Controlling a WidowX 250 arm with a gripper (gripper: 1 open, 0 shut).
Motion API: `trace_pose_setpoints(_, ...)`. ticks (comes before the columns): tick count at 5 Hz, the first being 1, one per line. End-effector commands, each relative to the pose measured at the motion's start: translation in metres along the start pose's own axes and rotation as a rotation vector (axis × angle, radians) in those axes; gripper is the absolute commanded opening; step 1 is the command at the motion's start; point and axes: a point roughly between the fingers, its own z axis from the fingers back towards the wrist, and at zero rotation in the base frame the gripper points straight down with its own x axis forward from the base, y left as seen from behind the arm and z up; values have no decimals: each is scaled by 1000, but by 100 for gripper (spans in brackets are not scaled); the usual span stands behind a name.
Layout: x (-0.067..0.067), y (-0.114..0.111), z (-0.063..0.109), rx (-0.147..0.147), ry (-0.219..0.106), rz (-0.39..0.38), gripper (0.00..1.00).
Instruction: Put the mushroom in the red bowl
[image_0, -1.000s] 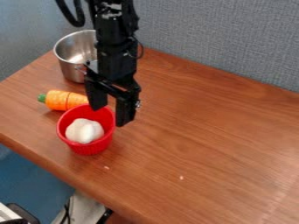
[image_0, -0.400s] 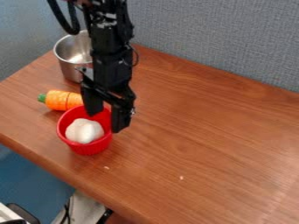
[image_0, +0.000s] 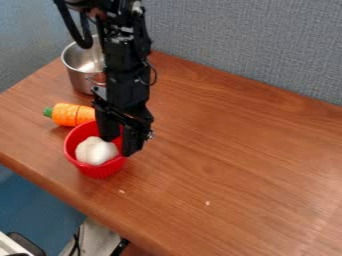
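Observation:
The red bowl (image_0: 96, 158) stands near the table's front left edge. Inside it lies the mushroom (image_0: 91, 150), showing only as a pale cream lump. My black gripper (image_0: 128, 140) hangs straight down over the bowl's right rim, its fingertips level with the rim and just right of the mushroom. The fingers stand fairly close together, and the dark fingers hide whether they touch the mushroom or the rim.
An orange carrot (image_0: 70, 113) with a green top lies just behind the bowl on the left. A shiny steel pot (image_0: 88, 62) stands at the back left, behind the arm. The wooden table (image_0: 227, 150) stretches to the right.
The gripper has dropped lower and shifted slightly left toward the bowl, and its fingers have drawn closer together. The mushroom and bowl have not moved.

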Motion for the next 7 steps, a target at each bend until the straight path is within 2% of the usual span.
trace_pose_setpoints(1, -2, 6, 2, 13, -9, 6, 0)
trace_pose_setpoints(2, -1, 6, 10, 1, -19, 12, 0)
trace_pose_setpoints(3, -1, 5, 13, -5, -26, 12, 100)
trace_pose_setpoints(4, -1, 5, 23, -7, -47, 17, 100)
trace_pose_setpoints(5, -2, 5, 38, 2, -82, 31, 100)
trace_pose_setpoints(7, -1, 10, 70, 45, -158, 56, 100)
